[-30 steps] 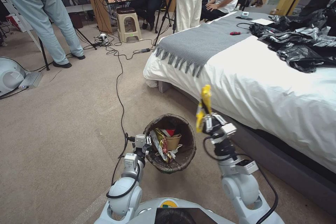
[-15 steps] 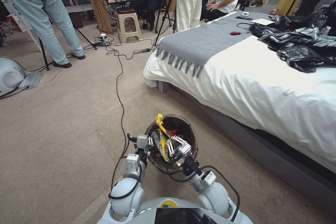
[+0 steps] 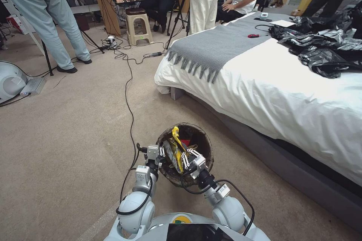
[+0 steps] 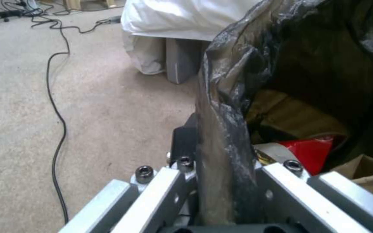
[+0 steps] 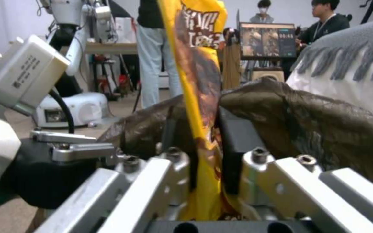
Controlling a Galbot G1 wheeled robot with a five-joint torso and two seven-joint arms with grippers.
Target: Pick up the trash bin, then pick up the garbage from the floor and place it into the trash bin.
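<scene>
The left claw point(image 3: 161, 153) is clamped on the near-left rim of the trash bin point(image 3: 203, 147), its fingers point(image 4: 281, 181) pinching the dark bag liner point(image 4: 225, 129) folded over the edge, and it holds the bin tilted above the carpet point(image 3: 68, 128) beside the bed point(image 3: 271, 83). The right claw point(image 3: 187, 157) sits at the bin's mouth, opening to let go of a yellow snack wrapper point(image 3: 175, 147) that stands upright between its fingers point(image 5: 277, 181) and pokes up over the rim. Inside the bin lie more pieces of garbage: a red scrap point(image 4: 309, 150) and a brown paper cup point(image 4: 361, 171). A black cable point(image 3: 130, 94) runs across the carpet just left of the bin.
</scene>
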